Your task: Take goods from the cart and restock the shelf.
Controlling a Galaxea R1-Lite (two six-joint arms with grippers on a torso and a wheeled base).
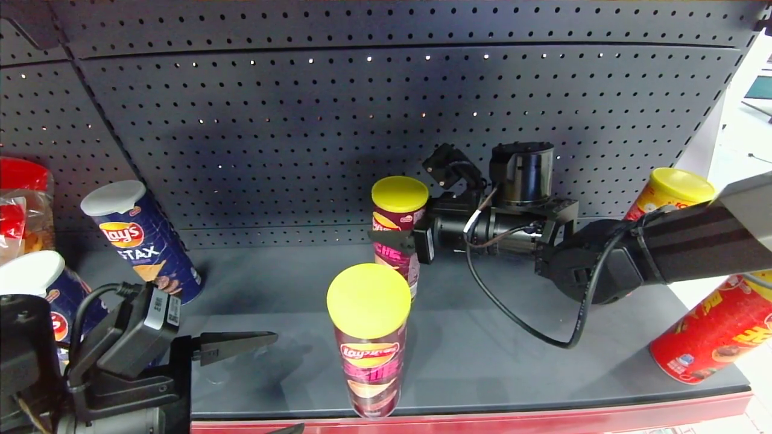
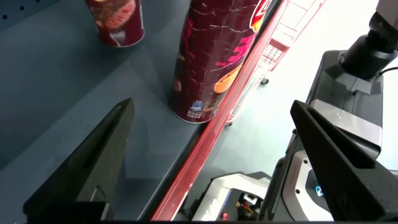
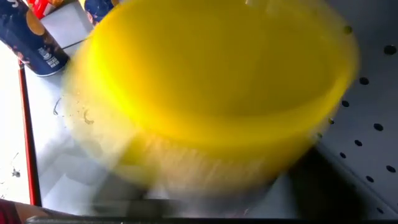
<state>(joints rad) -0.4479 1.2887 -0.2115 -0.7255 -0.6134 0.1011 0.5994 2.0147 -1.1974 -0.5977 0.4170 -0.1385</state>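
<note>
Closest in, at the lower left of the head view, the left gripper [image 1: 288, 383] sits at the front edge of the dark grey metal shelf [image 1: 482, 361]. Its two black fingers [image 2: 93, 168] are spread wide with nothing between them.

Just to its right, by the shelf's red lip, the front maroon crisp can [image 1: 369, 343] stands upright under a yellow plastic lid; it is one of two such cans.

Two blue cylindrical cans with white lids are on the left. The nearer blue can [image 1: 36, 283] is partly hidden by the left arm. The farther blue can [image 1: 145, 247] is upright.

At the right end, a red can [image 1: 711, 331] stands upright near the shelf's edge.

Farther back, in the middle, the right gripper [image 1: 392, 241] is opening at the side of the rear maroon crisp can [image 1: 398, 223], which is upright. That can's yellow lid [image 3: 211, 93] is smeared across the right wrist view, and its base is on the shelf.

Behind the right arm stands a second red can with a yellow lid [image 1: 669, 193], making two red ones.

At the far left a clear snack bag [image 1: 21, 217] rests against the perforated grey back panel [image 1: 338, 108].
</note>
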